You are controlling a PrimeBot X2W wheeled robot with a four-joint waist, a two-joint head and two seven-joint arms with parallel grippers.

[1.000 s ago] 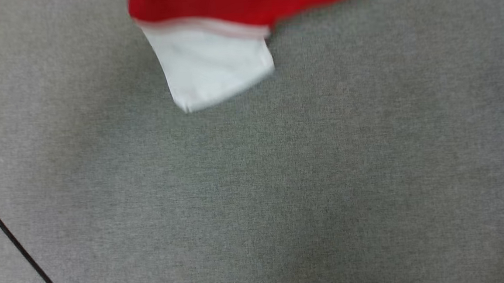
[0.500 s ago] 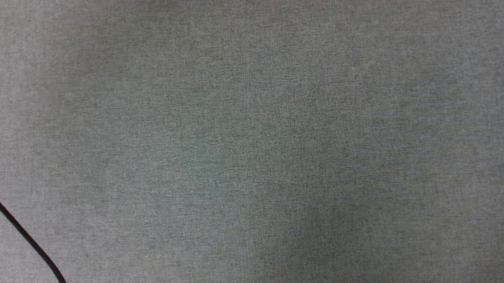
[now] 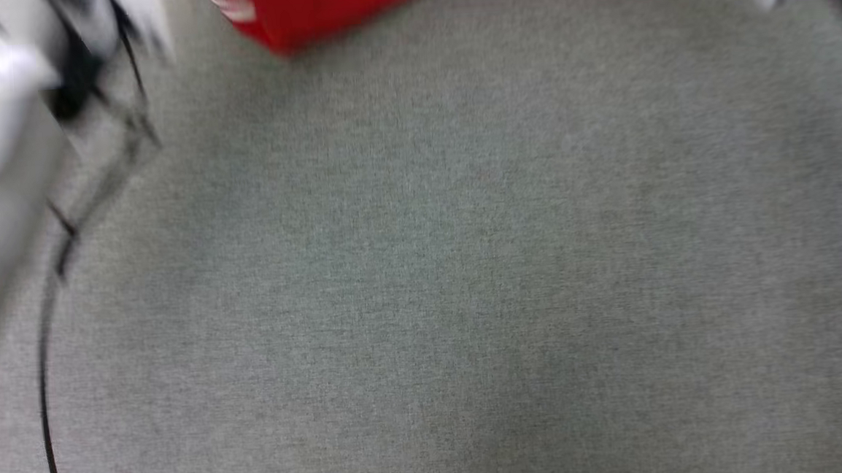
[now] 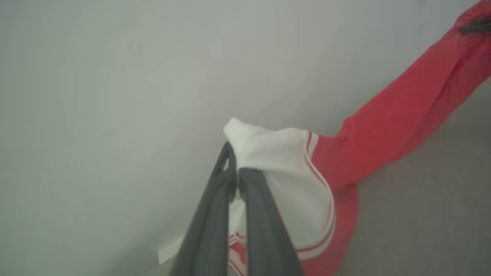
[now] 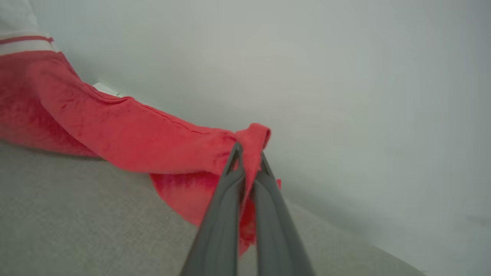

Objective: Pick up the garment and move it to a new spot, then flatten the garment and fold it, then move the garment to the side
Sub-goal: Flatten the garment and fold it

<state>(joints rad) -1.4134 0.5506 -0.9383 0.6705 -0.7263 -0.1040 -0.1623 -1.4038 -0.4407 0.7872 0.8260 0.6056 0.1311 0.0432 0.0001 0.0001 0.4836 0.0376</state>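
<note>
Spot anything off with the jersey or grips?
Nothing damaged. The jersey hangs bunched between both grippers: left gripper shut on a white sleeve, right gripper shut on a red edge. A thin black cable crosses the grey surface at the head view's left.

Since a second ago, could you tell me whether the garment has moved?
Yes. The garment rose out of the head view while the black cable barely shifted; its red edge now shows at the top again.

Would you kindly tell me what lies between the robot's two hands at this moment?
The garment itself: its red cloth stretches from the left hand to the right hand, both shut on it, as both wrist views show.
</note>
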